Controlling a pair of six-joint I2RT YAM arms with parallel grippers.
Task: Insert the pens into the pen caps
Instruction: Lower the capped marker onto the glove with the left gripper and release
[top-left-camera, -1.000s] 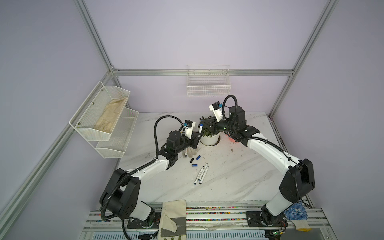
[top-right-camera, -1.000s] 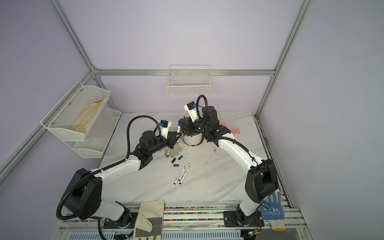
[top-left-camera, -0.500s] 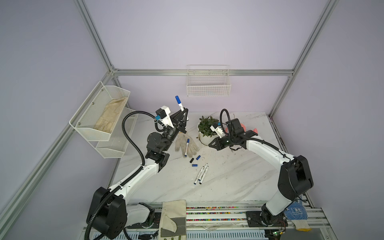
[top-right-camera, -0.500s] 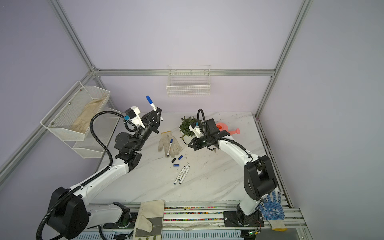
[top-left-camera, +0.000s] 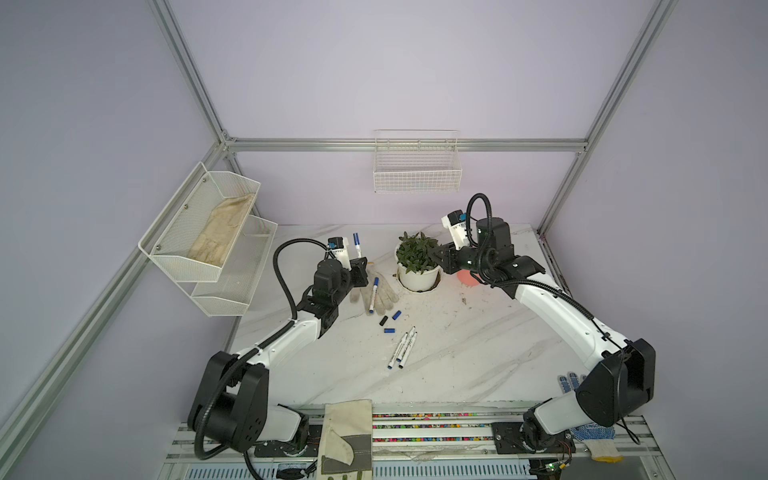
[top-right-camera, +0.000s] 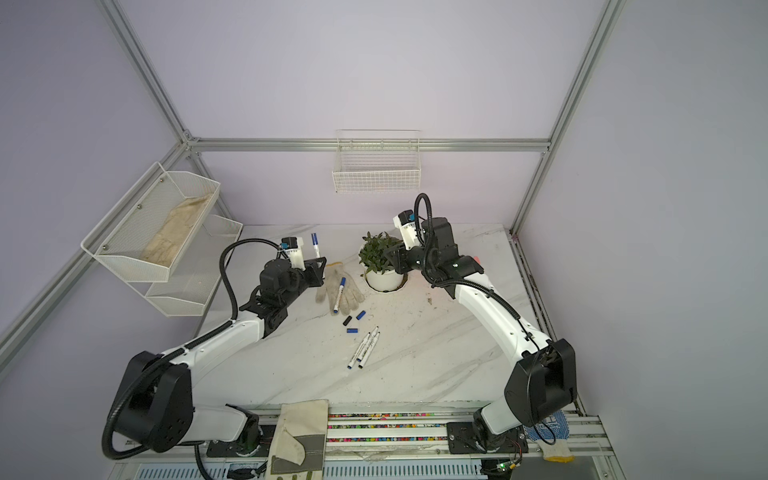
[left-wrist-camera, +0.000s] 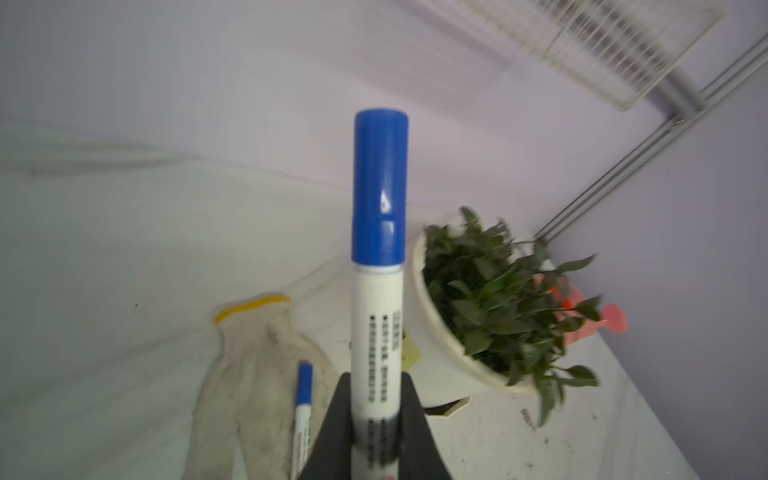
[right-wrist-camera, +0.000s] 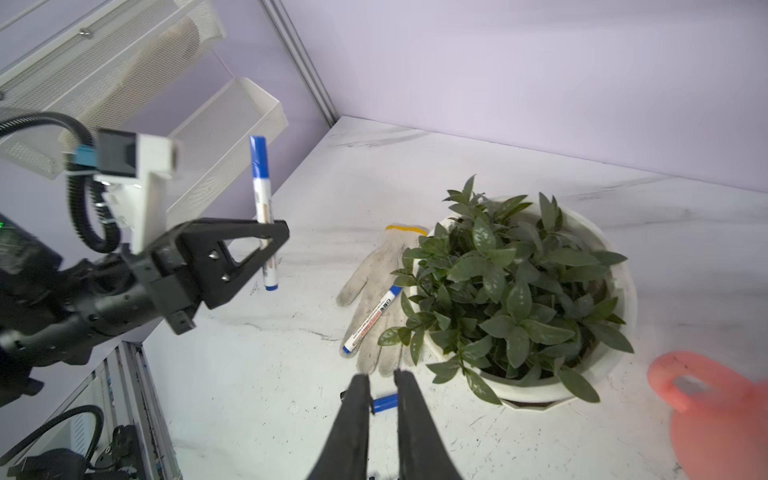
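My left gripper (left-wrist-camera: 376, 399) is shut on a white pen (left-wrist-camera: 376, 316) held upright above the table's back left, with a blue cap (left-wrist-camera: 379, 187) on its upper end. The same pen (top-left-camera: 356, 246) (top-right-camera: 316, 246) shows in both top views. My right gripper (right-wrist-camera: 380, 382) hovers by the plant, jaws slightly parted and empty. Through the gap shows a loose blue cap (right-wrist-camera: 384, 404) on the table. Another capped pen (top-left-camera: 372, 296) (right-wrist-camera: 372, 320) lies on a glove (top-left-camera: 386, 297). Three pens (top-left-camera: 401, 348) (top-left-camera: 409, 345) lie side by side mid-table. Near them are two blue caps (top-left-camera: 396, 315) (top-left-camera: 389, 331) and a black cap (top-left-camera: 383, 321).
A potted plant (top-left-camera: 417, 278) stands at the back centre, under my right gripper's fingers. A pink object (right-wrist-camera: 715, 415) lies to its right. White mesh racks (top-left-camera: 208, 237) hang on the left wall and a wire basket (top-left-camera: 417, 170) on the back wall.
The two grippers, together by the plant a second ago, have come apart. My left arm swung up and left with the capped pen, then came lower. My right gripper's jaws parted slightly.
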